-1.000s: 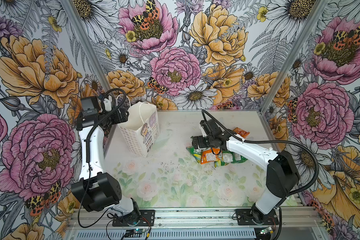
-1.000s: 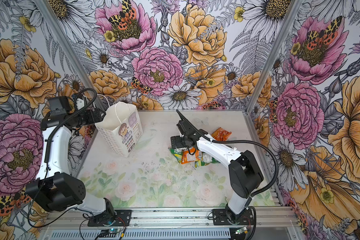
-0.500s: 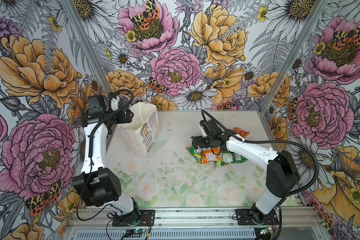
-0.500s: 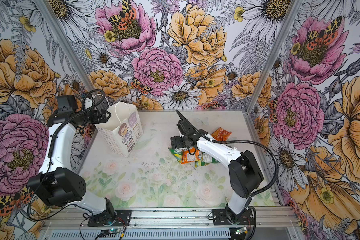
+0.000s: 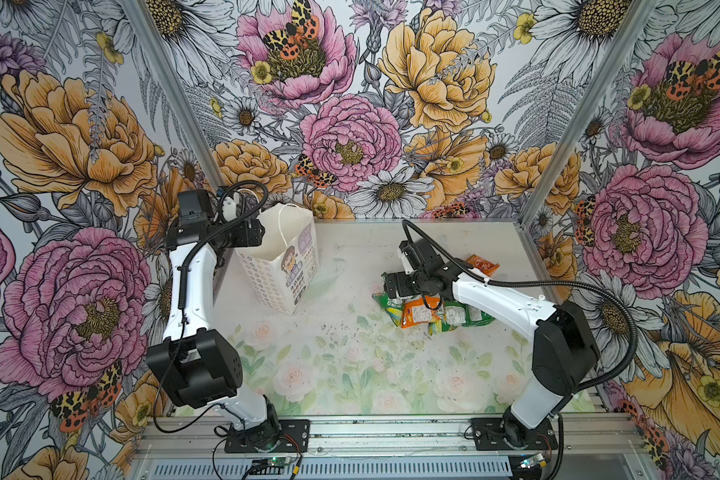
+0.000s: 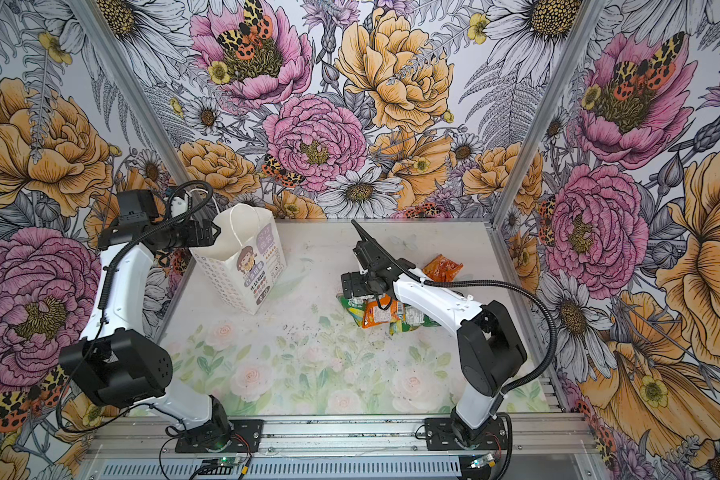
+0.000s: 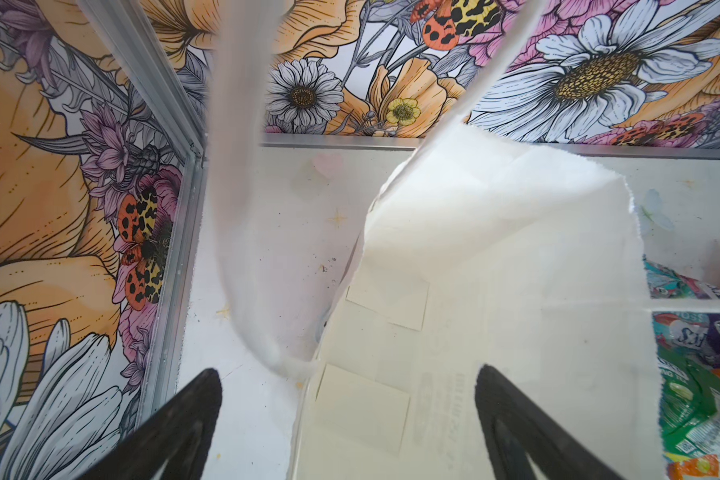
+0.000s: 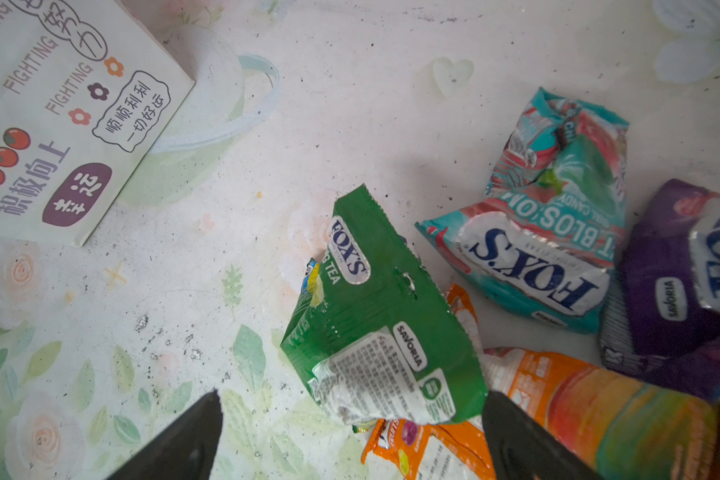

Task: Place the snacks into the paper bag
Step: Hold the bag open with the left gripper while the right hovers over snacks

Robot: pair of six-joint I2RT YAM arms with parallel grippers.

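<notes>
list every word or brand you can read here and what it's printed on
"FOX'S": green packet
"SAVORIA": green packet, on its white oval label
"FOX'S": teal packet
"SAVORIA": purple packet
"FIGHTING", printed three times: paper bag
"积极向上" and "幸运": paper bag
Fine print on the green packet and on the orange packet: too small to read
</notes>
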